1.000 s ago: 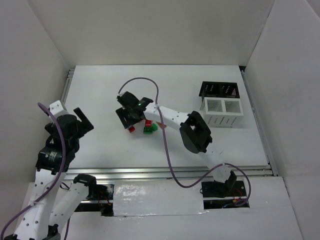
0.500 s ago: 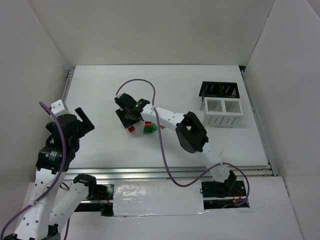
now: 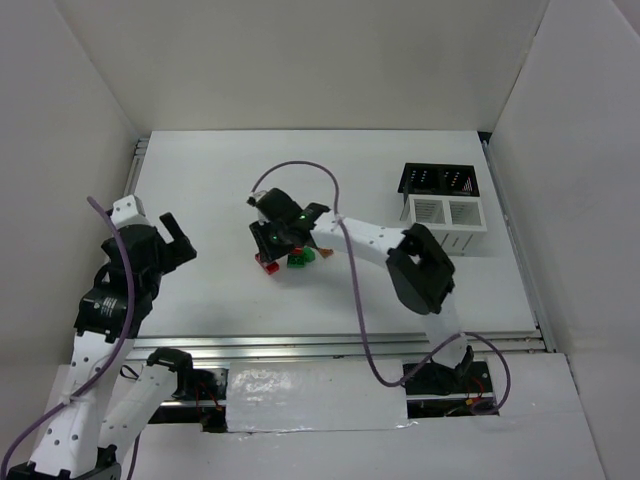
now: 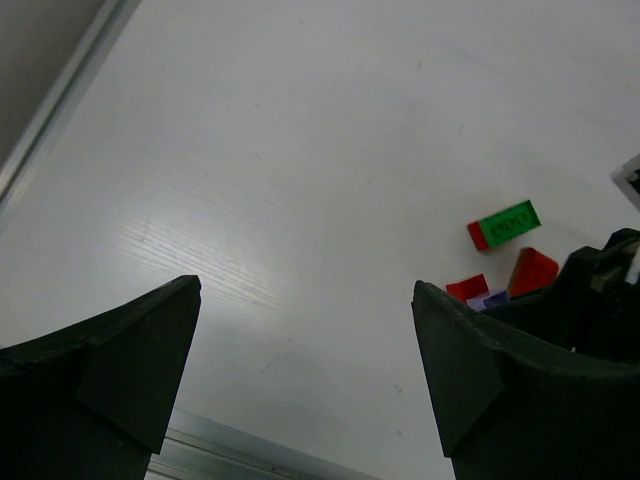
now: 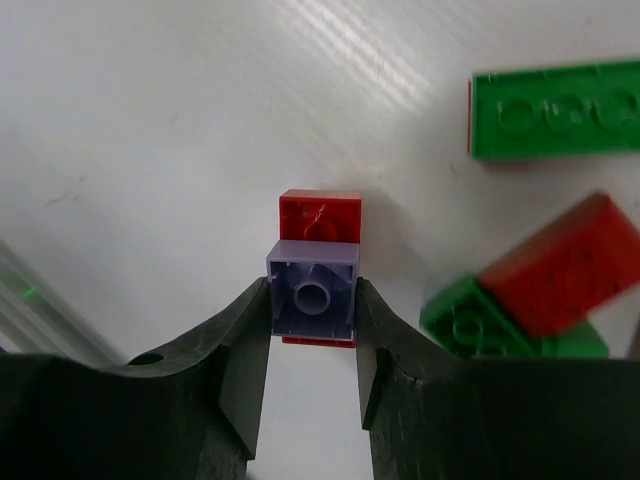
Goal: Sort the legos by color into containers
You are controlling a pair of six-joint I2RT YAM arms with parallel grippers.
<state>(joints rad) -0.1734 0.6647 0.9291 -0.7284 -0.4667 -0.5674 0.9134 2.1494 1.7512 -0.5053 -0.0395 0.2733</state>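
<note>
My right gripper point(image 5: 313, 335) is shut on a lavender brick point(image 5: 313, 298) that sits stacked on a red brick point(image 5: 320, 212), both lifted off the table. In the top view this gripper point(image 3: 272, 250) is low over the brick cluster at mid-table, with the red brick point(image 3: 266, 261) at its tip. A green-on-red long brick point(image 5: 555, 110), a red sloped brick point(image 5: 560, 265) and a green brick point(image 5: 470, 325) lie to its right. My left gripper point(image 3: 170, 240) is open and empty over the left of the table. The black container point(image 3: 438, 181) and white container point(image 3: 444, 222) stand at the right.
The left wrist view shows the green-and-red brick point(image 4: 505, 224), a red brick point(image 4: 532, 270) and the right arm's black body point(image 4: 600, 290) at far right. The table's metal front rail point(image 3: 340, 345) runs along the near edge. White walls enclose the table.
My right gripper has shifted a little right and toward the front, carrying the lavender-on-red stack. My left gripper has moved slightly right.
</note>
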